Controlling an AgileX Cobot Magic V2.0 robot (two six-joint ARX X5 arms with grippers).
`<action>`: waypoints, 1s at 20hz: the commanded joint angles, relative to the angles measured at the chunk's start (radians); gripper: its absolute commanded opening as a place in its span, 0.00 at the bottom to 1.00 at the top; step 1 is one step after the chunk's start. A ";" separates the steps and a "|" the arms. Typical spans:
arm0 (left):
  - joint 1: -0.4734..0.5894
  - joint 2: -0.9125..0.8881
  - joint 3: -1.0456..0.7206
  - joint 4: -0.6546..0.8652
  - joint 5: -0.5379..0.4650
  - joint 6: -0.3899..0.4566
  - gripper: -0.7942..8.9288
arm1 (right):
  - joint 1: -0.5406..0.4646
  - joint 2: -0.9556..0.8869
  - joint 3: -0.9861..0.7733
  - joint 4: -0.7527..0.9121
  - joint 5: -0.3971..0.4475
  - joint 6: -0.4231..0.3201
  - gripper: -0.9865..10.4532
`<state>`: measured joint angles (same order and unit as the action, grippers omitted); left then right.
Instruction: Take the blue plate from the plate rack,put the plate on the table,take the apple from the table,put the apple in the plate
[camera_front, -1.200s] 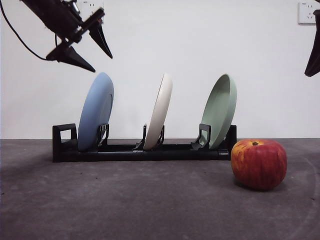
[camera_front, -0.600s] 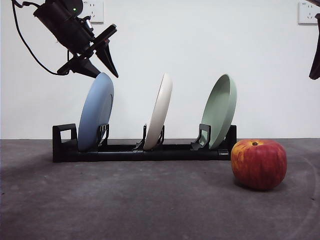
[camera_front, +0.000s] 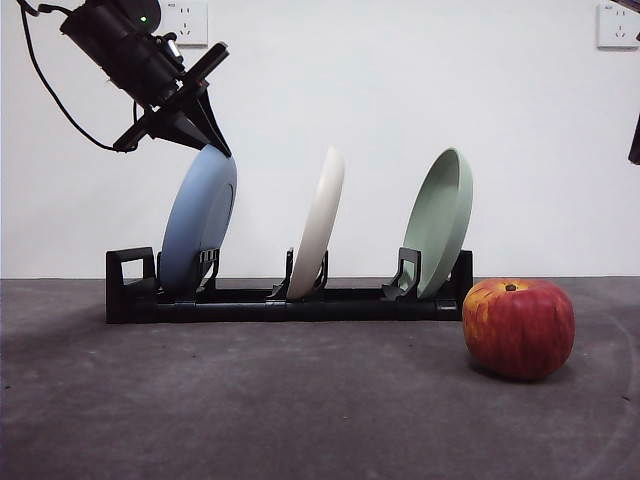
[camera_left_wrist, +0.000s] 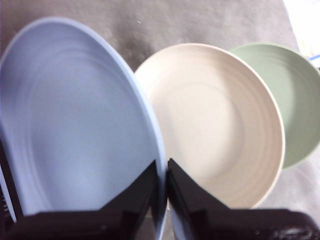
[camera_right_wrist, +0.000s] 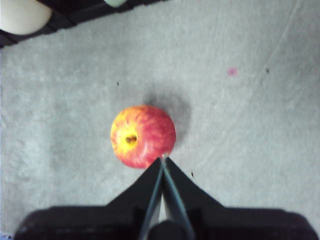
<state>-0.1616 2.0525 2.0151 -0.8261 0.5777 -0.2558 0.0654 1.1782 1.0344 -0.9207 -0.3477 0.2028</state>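
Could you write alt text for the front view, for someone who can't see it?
A black robot gripper pinches the top rim of a blue plate standing in a black rack beside a cream plate and a green plate. A red apple sits nearby.

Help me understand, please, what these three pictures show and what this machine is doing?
This is a two-armed robot at a dark grey table. One picture looks level across the table; the other two come from cameras on each wrist. A long black plastic rack holds three upright plates: light blue, cream-white and pale green. The left gripper has its fingers closed on the blue plate's top rim. The right gripper, fingers together, hangs above a round red apple standing on the table beside the rack.
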 joint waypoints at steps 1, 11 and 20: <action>-0.006 -0.066 0.003 -0.009 0.045 0.016 0.07 | 0.002 0.003 0.005 -0.015 0.000 0.007 0.10; -0.079 -0.413 0.003 -0.261 0.066 0.263 0.07 | 0.002 0.003 0.005 -0.030 0.000 0.031 0.10; -0.446 -0.450 -0.058 -0.491 -0.267 0.397 0.07 | 0.002 0.003 0.005 -0.065 0.002 0.034 0.10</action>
<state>-0.5831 1.6016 1.9724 -1.3220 0.3218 0.1204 0.0654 1.1782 1.0344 -0.9836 -0.3470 0.2291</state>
